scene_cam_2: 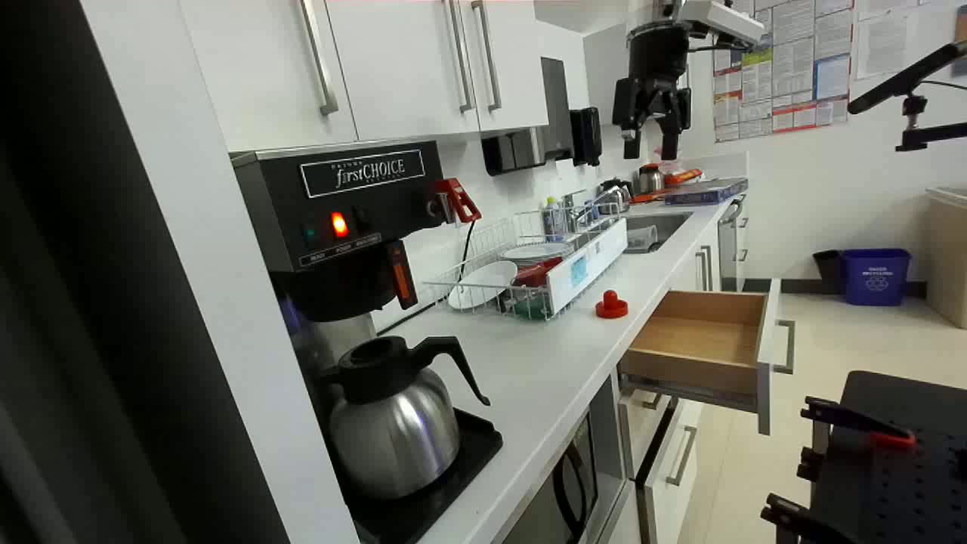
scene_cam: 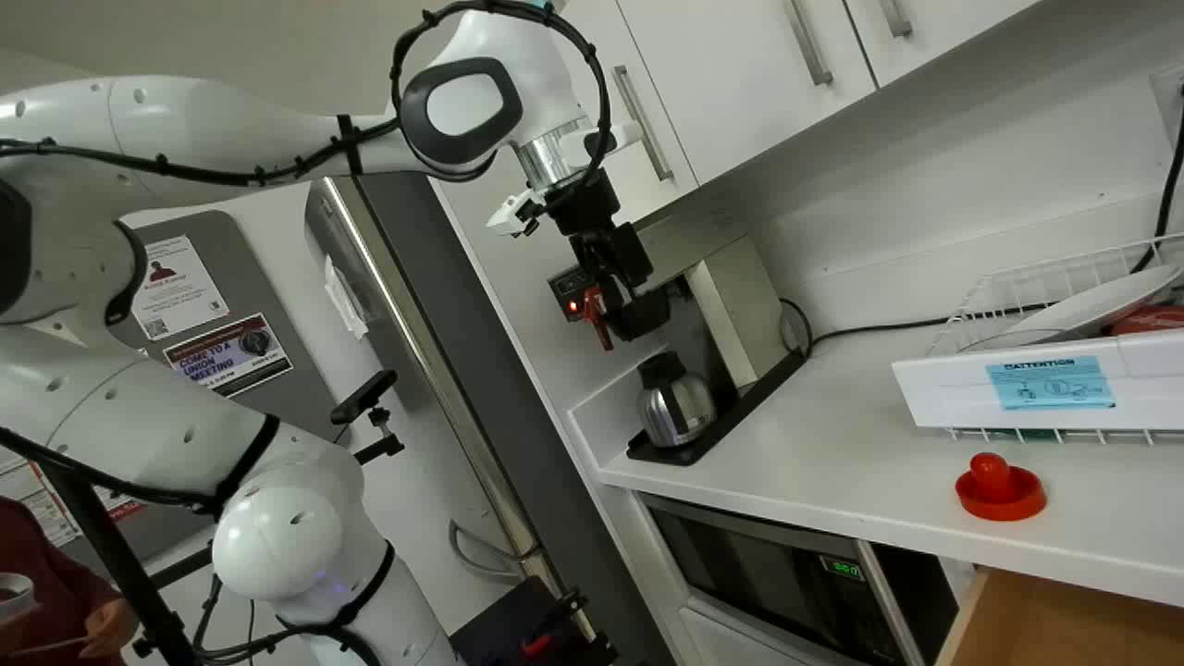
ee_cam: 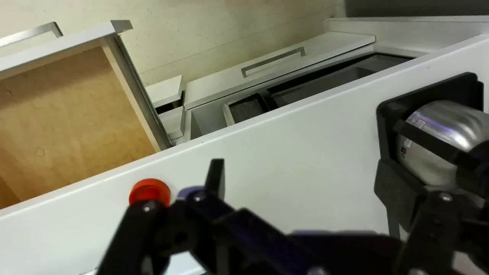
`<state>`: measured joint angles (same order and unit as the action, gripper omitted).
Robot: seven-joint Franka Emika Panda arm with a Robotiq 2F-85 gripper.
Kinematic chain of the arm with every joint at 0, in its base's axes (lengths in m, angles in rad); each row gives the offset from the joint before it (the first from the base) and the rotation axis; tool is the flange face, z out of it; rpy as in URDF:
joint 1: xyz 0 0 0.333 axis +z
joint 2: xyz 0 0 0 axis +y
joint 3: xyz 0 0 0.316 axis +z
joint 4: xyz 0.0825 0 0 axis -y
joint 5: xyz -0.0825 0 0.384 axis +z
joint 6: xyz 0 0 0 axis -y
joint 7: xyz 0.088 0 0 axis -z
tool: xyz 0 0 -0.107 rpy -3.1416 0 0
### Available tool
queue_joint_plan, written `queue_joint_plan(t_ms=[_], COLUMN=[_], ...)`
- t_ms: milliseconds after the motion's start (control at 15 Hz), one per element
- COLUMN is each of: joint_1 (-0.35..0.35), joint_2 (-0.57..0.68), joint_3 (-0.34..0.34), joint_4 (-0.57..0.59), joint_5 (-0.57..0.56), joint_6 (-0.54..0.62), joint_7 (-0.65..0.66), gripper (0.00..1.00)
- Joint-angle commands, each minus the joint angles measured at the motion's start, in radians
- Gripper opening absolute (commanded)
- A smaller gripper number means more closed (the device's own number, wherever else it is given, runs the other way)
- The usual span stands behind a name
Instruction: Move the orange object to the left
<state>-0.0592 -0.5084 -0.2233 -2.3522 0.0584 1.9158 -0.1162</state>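
1. OK so the claw (scene_cam_2: 651, 147) was held up in the air, tips aimed down. They were spread, with a decent gap seen between them.

2. The disc (scene_cam: 999, 495) (red-orange, round, knob on top) was set flat on the counter (scene_cam: 832, 472), well apart from the claw. In both exterior views it could be spotted between the rack (scene_cam: 1036, 282) and the counter's front edge.

3. In the wrist view the disc was partly blocked by the claw's dark parts, so its whole outline couldn't be made out there.

4. A white panel (scene_cam_2: 600, 261) with a blue label (scene_cam: 1053, 384) was stood along the rack's side. The disc was placed just beside it, not touching; a strip of counter could be seen between. A tilted plate (scene_cam_2: 483, 285) was held in the rack.

5. The drawer (scene_cam_2: 699, 340) under the counter was pulled out, and the disc was located near it, just up top.

6. Well apart from the disc, an orange light (scene_cam_2: 339, 224) was lit on the coffee machine (scene_cam_2: 363, 204), and the pot (scene_cam_2: 396, 438) was stood upright on the black base (scene_cam_2: 480, 438).

7. A microwave (scene_cam: 768, 573) was tucked under the counter, fwiw. Its green digits (scene_cam: 843, 568) couldn't really be read.

8. A person (scene_cam: 37, 573) in dark red was mostly cut off at the edge of an exterior view.
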Motion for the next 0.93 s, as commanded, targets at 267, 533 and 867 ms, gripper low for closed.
queue_joint_plan(t_ms=[267,533,867], joint_1=[-0.024,-0.051,-0.061], joint_2=[0.004,0.058,0.332], joint_3=[0.015,0.042,0.009], joint_4=[0.003,0.000,0.037], joint_5=[0.011,-0.053,-0.073], joint_6=[-0.004,0.089,0.401], joint_7=[-0.010,0.046,-0.006], gripper=[1.00,1.00,1.00])
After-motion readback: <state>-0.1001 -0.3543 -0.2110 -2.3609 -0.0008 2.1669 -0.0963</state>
